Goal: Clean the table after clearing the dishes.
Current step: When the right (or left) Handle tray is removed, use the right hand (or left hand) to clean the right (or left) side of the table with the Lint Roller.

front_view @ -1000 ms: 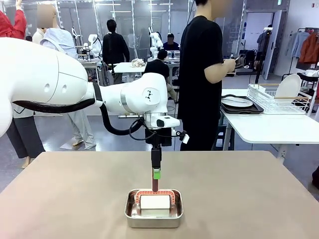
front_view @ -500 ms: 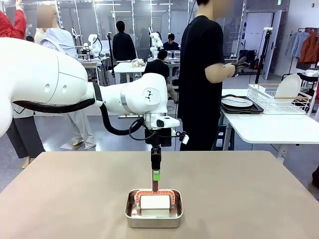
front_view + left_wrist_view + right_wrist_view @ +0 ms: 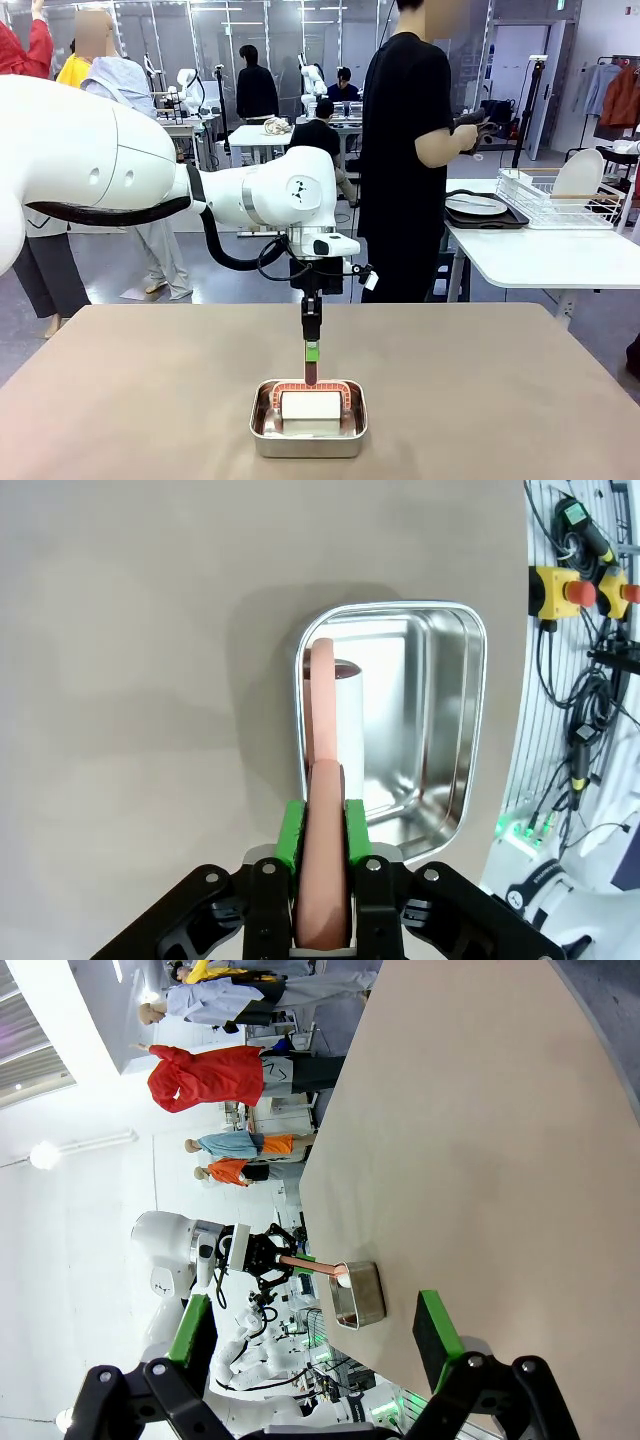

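Observation:
On the taupe-brown table [image 3: 150, 400] stands a small steel pan [image 3: 308, 430] holding a white roller [image 3: 310, 405] in a salmon frame. The roller's salmon handle [image 3: 311, 372] stands upright above the pan. My left gripper [image 3: 312, 350] points straight down and is shut on that handle. In the left wrist view the green pads [image 3: 290, 832] press both sides of the handle [image 3: 323, 880], above the pan [image 3: 470, 730]. My right gripper [image 3: 312, 1335] is open with nothing between its fingers, off the table's edge [image 3: 480, 1110]. Dishes sit on a white side table: a dark tray [image 3: 482, 214] carrying a white plate [image 3: 475, 204].
A person in black stands at the far edge [image 3: 405, 150], hands raised at chest height. On the side table [image 3: 540, 255] at right, a white wire rack [image 3: 555, 200] holds an upright plate [image 3: 578, 174]. Bare tabletop lies on both sides of the pan.
The left gripper's fingers have closed in on the roller's handle while the arm stays put. The person's hands have lifted slightly.

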Robot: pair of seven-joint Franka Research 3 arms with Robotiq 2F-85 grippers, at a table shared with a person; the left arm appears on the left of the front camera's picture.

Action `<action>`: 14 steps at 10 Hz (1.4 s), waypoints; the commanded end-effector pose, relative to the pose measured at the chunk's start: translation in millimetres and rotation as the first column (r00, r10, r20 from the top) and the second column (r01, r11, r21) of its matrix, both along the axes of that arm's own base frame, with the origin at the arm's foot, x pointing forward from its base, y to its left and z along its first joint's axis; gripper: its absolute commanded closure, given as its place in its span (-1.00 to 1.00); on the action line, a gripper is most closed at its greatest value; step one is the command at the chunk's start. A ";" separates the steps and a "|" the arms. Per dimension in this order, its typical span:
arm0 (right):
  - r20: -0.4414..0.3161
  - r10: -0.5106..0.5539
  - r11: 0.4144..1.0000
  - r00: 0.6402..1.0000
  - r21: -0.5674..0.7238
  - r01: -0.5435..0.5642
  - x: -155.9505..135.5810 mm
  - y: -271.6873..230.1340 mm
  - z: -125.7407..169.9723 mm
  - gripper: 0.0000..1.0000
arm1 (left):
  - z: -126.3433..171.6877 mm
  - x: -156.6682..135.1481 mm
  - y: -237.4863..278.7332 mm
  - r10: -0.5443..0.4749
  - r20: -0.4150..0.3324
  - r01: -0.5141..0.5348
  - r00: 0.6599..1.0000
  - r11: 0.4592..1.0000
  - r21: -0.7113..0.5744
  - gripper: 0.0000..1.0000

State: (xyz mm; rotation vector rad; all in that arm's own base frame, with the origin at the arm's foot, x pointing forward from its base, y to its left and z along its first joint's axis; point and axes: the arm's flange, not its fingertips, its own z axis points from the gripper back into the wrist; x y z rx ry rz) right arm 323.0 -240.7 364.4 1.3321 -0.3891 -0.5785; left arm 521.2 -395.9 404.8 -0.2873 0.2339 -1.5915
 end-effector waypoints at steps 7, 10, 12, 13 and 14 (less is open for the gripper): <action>0.007 0.012 1.000 1.000 -0.001 -0.012 -3.6 -0.9 2.3 -1.00 | 124.2 -72.6 146.2 0.727 0.136 -0.696 0.673 0.685 -0.214 0.85; 0.007 0.012 1.000 1.000 -0.001 -0.012 -3.6 -0.9 2.3 -1.00 | 95.1 -105.0 239.4 0.964 0.020 -0.937 0.266 0.264 -0.227 0.85; 0.007 0.012 1.000 1.000 -0.001 -0.012 -3.6 -0.9 2.3 -1.00 | 57.2 -104.0 260.2 0.979 -0.156 -0.960 0.130 0.085 -0.266 0.85; 0.007 0.012 1.000 1.000 -0.001 -0.012 -3.6 -0.9 2.3 -1.00 | 49.5 -100.4 265.9 0.985 -0.150 -0.957 0.085 0.039 -0.287 0.85; 0.007 0.012 1.000 1.000 -0.001 -0.012 -3.6 -0.9 2.3 -1.00 | 53.5 -100.5 261.7 0.975 -0.048 -0.899 0.218 0.182 -0.399 0.85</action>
